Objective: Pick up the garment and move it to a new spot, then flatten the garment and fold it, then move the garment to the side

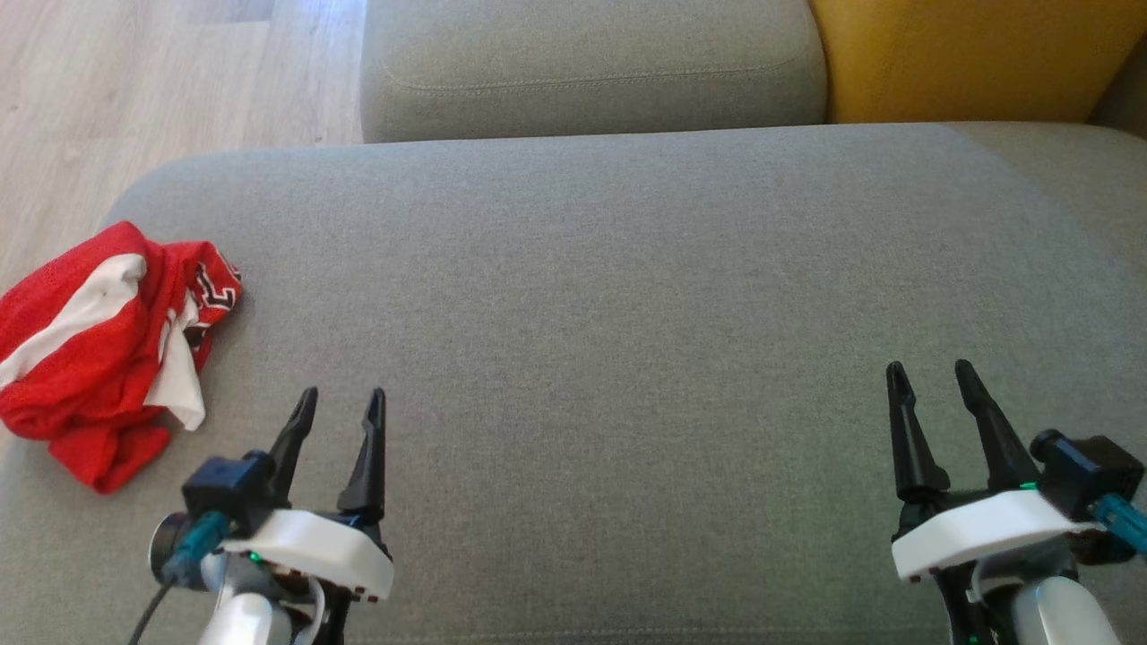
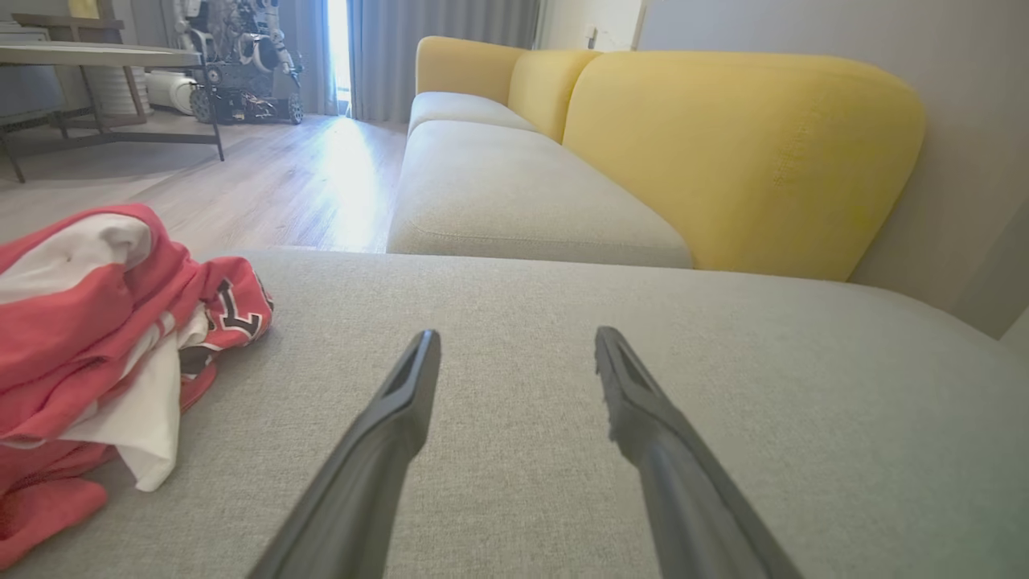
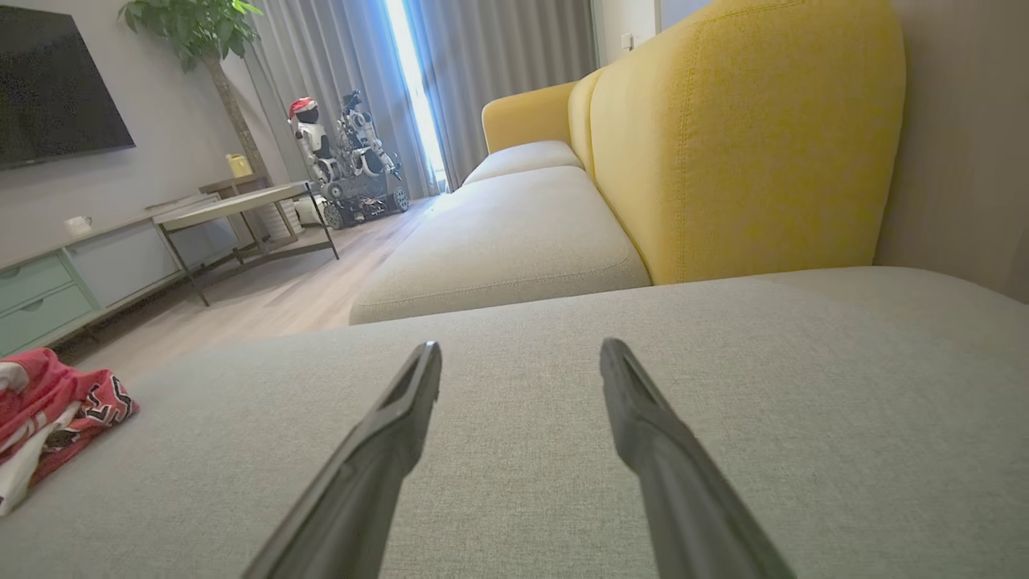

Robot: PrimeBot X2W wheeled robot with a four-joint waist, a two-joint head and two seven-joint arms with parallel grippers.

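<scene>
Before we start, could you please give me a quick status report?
Left claw, right claw open, empty. Garment crumpled at cushion left edge, untouched. Nothing in the way.

Parted fingers (image 3: pixel 399 418) over grey sofa cushion (image 3: pixel 748 378)

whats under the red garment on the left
The red and white garment lies crumpled on the grey seat cushion, near its left edge. Its folds cover whatever is directly beneath, so nothing else can be told there.

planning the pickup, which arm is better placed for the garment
Left, likely. The garment lies on the cushion close to the open left jaws; the right jaws are far across it.
</scene>
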